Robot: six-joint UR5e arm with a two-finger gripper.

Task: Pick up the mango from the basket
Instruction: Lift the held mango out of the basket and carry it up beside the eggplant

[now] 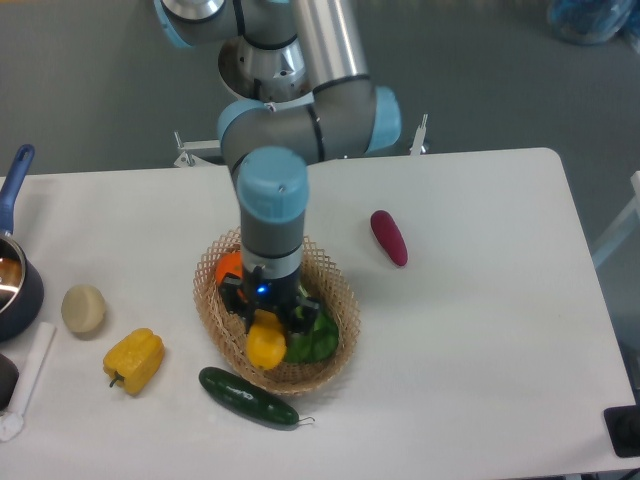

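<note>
Now the gripper (268, 318) is clamped on the mango (265, 341) above the basket (343, 290); smooth skin could slip out if the grip is off-centre.

Count on table: 1 wicker basket (340, 300), holding 1 orange (229, 267), 1 green leafy vegetable (315, 338); 1 yellow mango in the gripper above it. Outside basket: 1 yellow bell pepper (134, 360), 1 cucumber (247, 397), 1 purple eggplant (389, 237), 1 pale round potato-like item (83, 309), 1 blue-handled pot (14, 272) at left edge. 1 arm, 1 gripper (267, 312).
</note>
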